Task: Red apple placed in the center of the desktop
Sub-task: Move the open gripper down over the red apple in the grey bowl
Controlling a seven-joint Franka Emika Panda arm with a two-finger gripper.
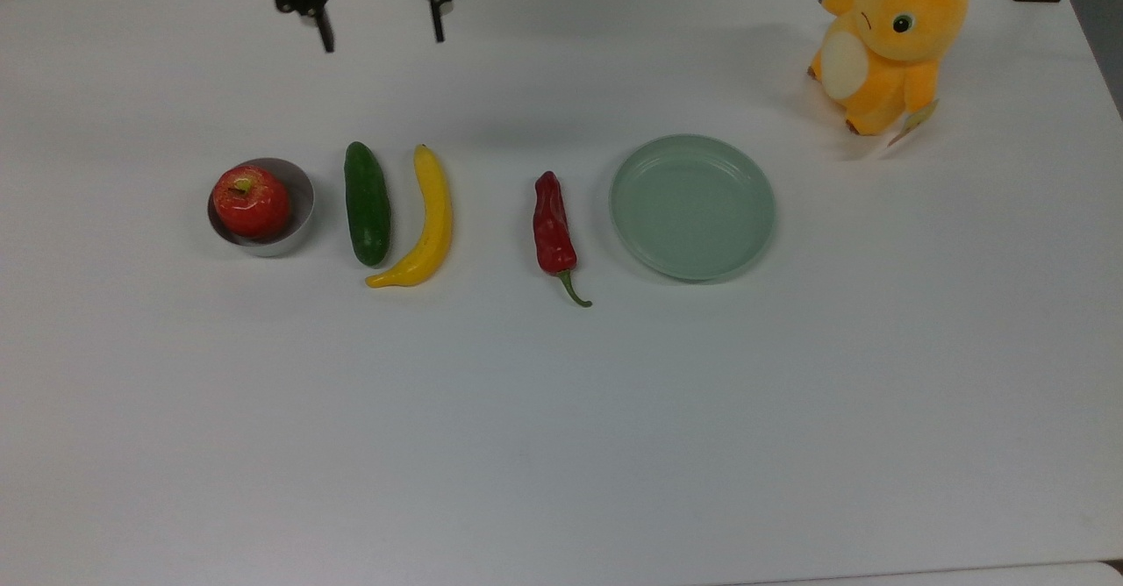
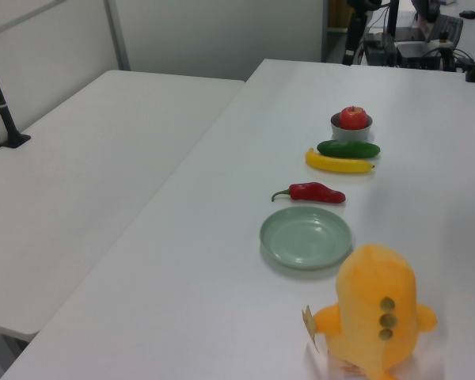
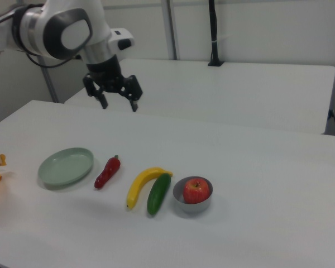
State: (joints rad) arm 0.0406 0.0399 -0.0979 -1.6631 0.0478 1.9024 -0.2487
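Apple (image 1: 251, 201) sits stem-up in a small grey bowl (image 1: 298, 209), at the end of a row of items on the white desk (image 1: 561, 446). In the top view the bowl is at the top view's left of the row; in the right view the apple (image 3: 196, 190) is at the right view's right end; in the left view the apple (image 2: 352, 117) is at the far end.

Row order in the top view, outward from the bowl: cucumber (image 1: 367, 203), just beside it a banana (image 1: 428, 222) whose lower tip curls under the cucumber's end, then a gap, a red chili (image 1: 553, 228) with its green stem pointing to the near edge, then close by a round pale-green plate (image 1: 693, 207). Items lie apart from each other except cucumber and banana, which are near touching. A yellow-orange plush toy (image 1: 890, 38) sits well apart, at the desk's far corner on the top view's right.

Gripper (image 1: 382, 32) is at the far edge of the desk in the top view, well apart from the apple and above the desk beyond the cucumber and banana. Jaws are spread wide with nothing between them, both black fingers pointing down. In the right view the gripper (image 3: 118, 102) hangs in the air from the white arm (image 3: 61, 28), which comes in from the right view's left with the wrist bent downward; it is high above that view's near side of the desk, and only looks to be behind the chili and banana.

A second white desk (image 2: 87, 182) stands alongside.
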